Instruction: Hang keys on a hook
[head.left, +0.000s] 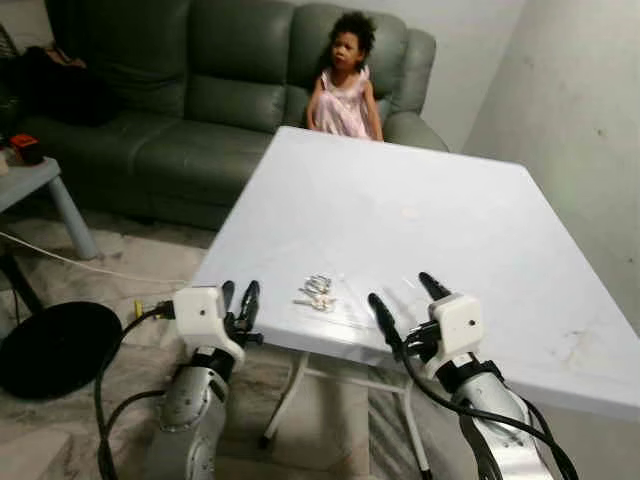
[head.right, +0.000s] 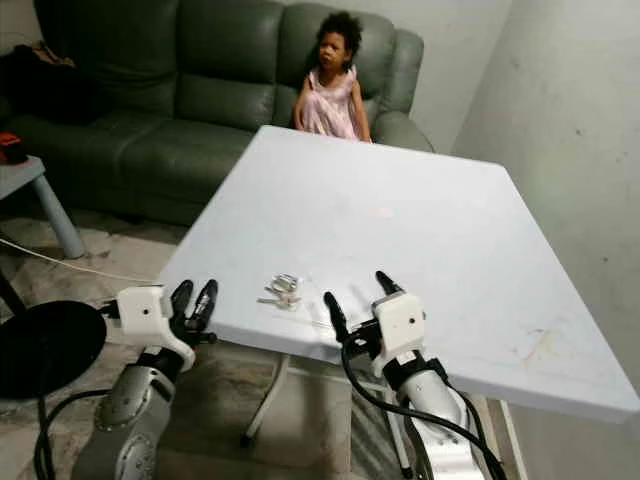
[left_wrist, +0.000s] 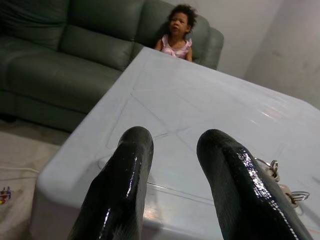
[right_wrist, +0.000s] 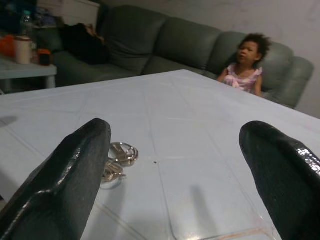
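Nearest the camera, the two silver arms reach up toward the near edge of the white bench (head.left: 480, 220). The left gripper (head.left: 240, 300) hangs just off the bench's near left corner, its jaws a little apart with a narrow gap between the black fingers (left_wrist: 120, 190), and nothing is between them. The right gripper (head.left: 408, 305) sits at the near edge further right, its jaws spread wide and empty, one finger over the bench top and the other at the rim. Between the two grippers, close to the near edge, the keys (head.left: 318, 292) lie flat on the bench as a small silvery bunch with rings, touched by neither gripper; in the right wrist view they rest just beyond the tip of one finger (right_wrist: 65, 185). Below and left of the bench a round black object (head.left: 55, 345) lies on the pale floor (head.left: 130, 260), and a black cable runs from the left gripper back along its arm. Further left stands a small grey side table (head.left: 40, 185) with a red-and-black item on it. At the far edge of the bench a child in a pink dress (head.left: 345, 85) sits on a dark green sofa (head.left: 180, 90), with a plain wall (head.left: 580, 110) to the right.
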